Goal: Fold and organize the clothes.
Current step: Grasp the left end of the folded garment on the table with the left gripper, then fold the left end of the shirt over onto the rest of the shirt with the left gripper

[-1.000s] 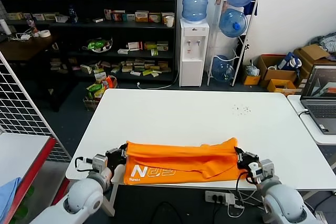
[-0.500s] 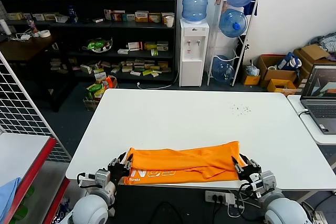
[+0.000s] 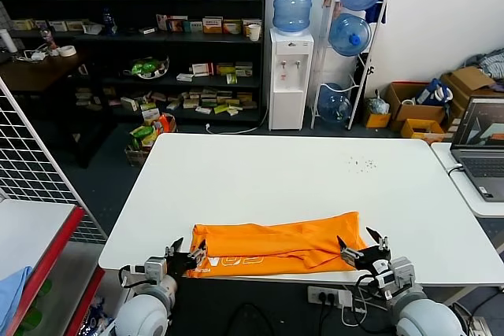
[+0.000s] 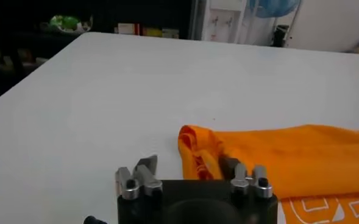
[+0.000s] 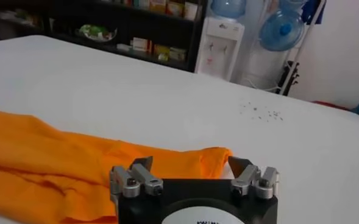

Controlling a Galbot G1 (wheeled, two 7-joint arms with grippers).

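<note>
The orange T-shirt (image 3: 276,245) lies folded into a long band along the front edge of the white table (image 3: 291,171), with white lettering (image 3: 236,261) on the part nearest the edge. My left gripper (image 3: 187,256) is open at the shirt's left end. In the left wrist view, the gripper (image 4: 187,165) has its fingers apart on either side of the shirt's (image 4: 289,158) bunched end. My right gripper (image 3: 364,248) is open at the shirt's right end. In the right wrist view, the gripper (image 5: 191,164) is spread just short of the shirt's (image 5: 75,158) corner.
A laptop (image 3: 482,147) sits on a side table at the right. A wire rack and a light blue cloth (image 3: 11,293) are at the left. A power strip (image 3: 329,296) hangs below the table's front edge. Shelves and a water dispenser (image 3: 290,76) stand behind.
Both grippers drew the shirt toward the front edge, then opened and let go of its ends. The shirt now rests flat on the table.
</note>
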